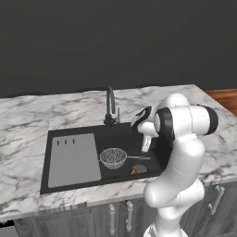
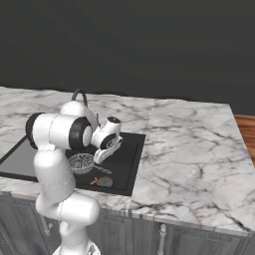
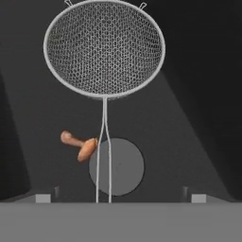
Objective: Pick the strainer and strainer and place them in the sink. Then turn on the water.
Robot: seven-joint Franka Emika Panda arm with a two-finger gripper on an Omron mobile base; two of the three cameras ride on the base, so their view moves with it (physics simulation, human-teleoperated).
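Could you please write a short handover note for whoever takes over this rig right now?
Gripper: over the sink, above the strainer's handle, holding nothing; its fingers are open.
Strainer: lying in the black basin, bowl toward the drainboard, wire handle pointing toward the arm.
Also in the basin: a small orange-brown mushroom-like item beside the round drain.
Tap: no stream of water visible.
Done: strainer is in the sink.
Left: turn on the water.

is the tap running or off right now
Off. No blue stream falls from the tap into the sink; the strainer sits dry-looking on the black basin floor.
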